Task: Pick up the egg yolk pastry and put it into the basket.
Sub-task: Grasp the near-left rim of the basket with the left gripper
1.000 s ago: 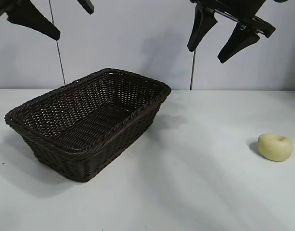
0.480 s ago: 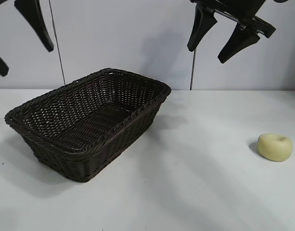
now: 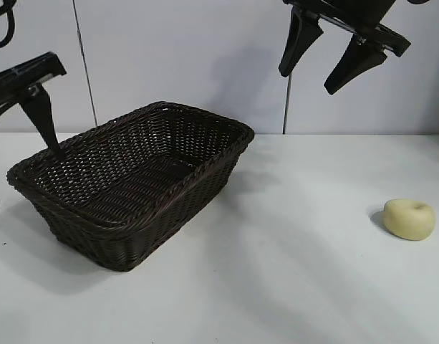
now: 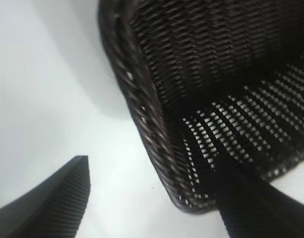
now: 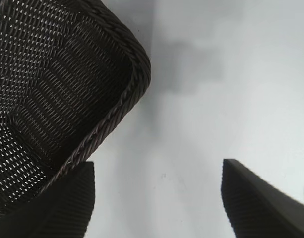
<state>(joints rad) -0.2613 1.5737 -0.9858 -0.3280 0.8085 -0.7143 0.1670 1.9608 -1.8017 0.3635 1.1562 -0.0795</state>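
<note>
egg yolk pastry (image 3: 409, 218) is lying on the table (image 3: 291, 272) at far right, well apart from the basket (image 3: 133, 183). right gripper (image 3: 326, 61) is being held above, empty, fingers parted, nearer. left gripper (image 3: 18, 154), likewise spread and empty, is straddling the basket's left rim.

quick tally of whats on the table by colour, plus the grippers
dark brown: 1, the basket
pale yellow: 1, the egg yolk pastry
black grippers: 2, left gripper, right gripper, both open and empty
total: 4
</note>
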